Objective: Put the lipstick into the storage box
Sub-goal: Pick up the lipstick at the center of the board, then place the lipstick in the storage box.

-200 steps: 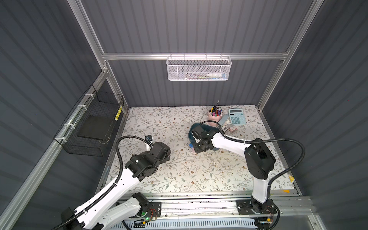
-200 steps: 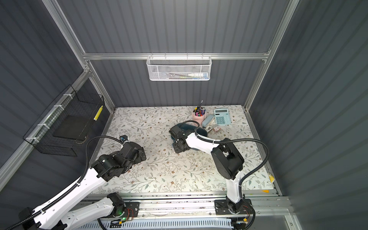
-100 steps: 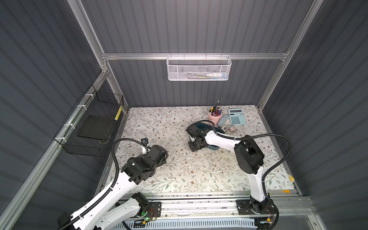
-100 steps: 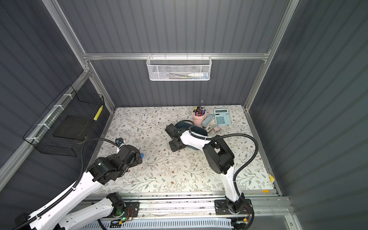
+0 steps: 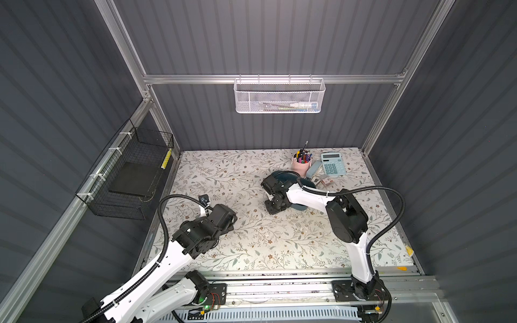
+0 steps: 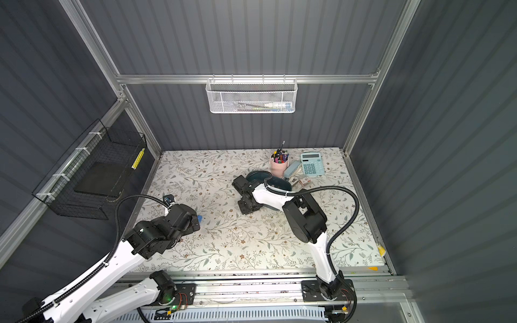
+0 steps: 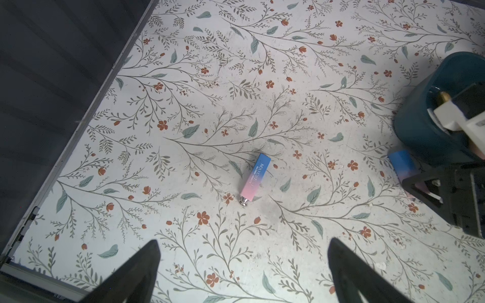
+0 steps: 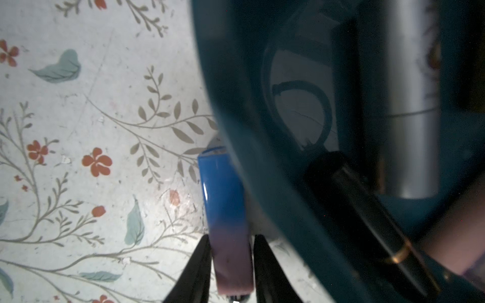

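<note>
Item: lipstick [image 8: 231, 223], a square-section tube with a glossy plastic shell that shades from deep blue at one end to pale pink at the other. It lies flat on the mat [image 5: 251, 246] against the outer wall of the storage box [image 8: 236, 78]. The right gripper [image 8: 232, 237] is narrowed onto its pink end, with one black tapered finger against each side. In a top view this gripper sits at the box's 7 o'clock edge and hides the tube. The storage box [image 5: 282, 176] is dark teal moulded plastic, smooth, with low walls and rounded corners. It stands just off the mat's middle toward 1 o'clock. Inside it is a slim black stick with a gold band [image 8: 367, 223]. The second lipstick [image 7: 256, 178] has the same gradient, white lettering and a silver knob at the pink end. It lies alone toward 9 o'clock [image 6: 199, 218], well apart from the box. The left gripper [image 7: 244, 242] is spread wide above it and holds nothing. The mat is matte white with a printed leaf-and-flower pattern.
</note>
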`<state>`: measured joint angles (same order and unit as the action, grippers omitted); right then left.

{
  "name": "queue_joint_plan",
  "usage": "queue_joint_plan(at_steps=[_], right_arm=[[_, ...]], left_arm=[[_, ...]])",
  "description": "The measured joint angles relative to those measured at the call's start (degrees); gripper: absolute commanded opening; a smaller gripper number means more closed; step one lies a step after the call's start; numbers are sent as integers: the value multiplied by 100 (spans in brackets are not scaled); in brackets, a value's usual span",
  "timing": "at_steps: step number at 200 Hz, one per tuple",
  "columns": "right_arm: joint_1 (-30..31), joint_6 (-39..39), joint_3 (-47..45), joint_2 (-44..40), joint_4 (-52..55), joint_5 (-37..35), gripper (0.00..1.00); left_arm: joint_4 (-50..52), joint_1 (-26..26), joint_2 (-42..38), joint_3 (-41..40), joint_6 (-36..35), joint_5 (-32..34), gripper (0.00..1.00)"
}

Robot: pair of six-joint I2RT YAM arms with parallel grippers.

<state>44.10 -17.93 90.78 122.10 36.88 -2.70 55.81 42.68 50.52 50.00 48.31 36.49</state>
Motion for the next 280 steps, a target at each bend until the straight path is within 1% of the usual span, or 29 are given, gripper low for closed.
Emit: queue_joint_plan(at_steps=[27,80,116,138,169,198,228,252,280], right_arm=[[0,-24,28,24,13,33,23],[61,-7,35,-92,151,42,23],[85,-7,42,-868,240,39,24],[52,4,203,-1322,334,-11,25],[-181,44,341,-1609,365,-79,26],[-693,63,352,-1510,413,-164,26],[-1213,61,337,-1290,378,-164,26],[-1495,61,332,-1012,306,-133,26],[-1626,61,378,-544,260,-57,26]], left_arm=[[-2,0,13,0,0,0,100],[-9,0,37,-2,-2,2,100],[-33,0,125,-9,-4,0,100],[-105,0,138,-74,-7,0,100],[-179,0,221,-131,-26,0,100],[-313,-22,507,-131,-136,-7,100],[-538,-201,876,-133,-321,-153,100],[-841,-588,1071,-177,-560,-431,100],[-1213,-1108,1285,-245,-833,-826,100]])
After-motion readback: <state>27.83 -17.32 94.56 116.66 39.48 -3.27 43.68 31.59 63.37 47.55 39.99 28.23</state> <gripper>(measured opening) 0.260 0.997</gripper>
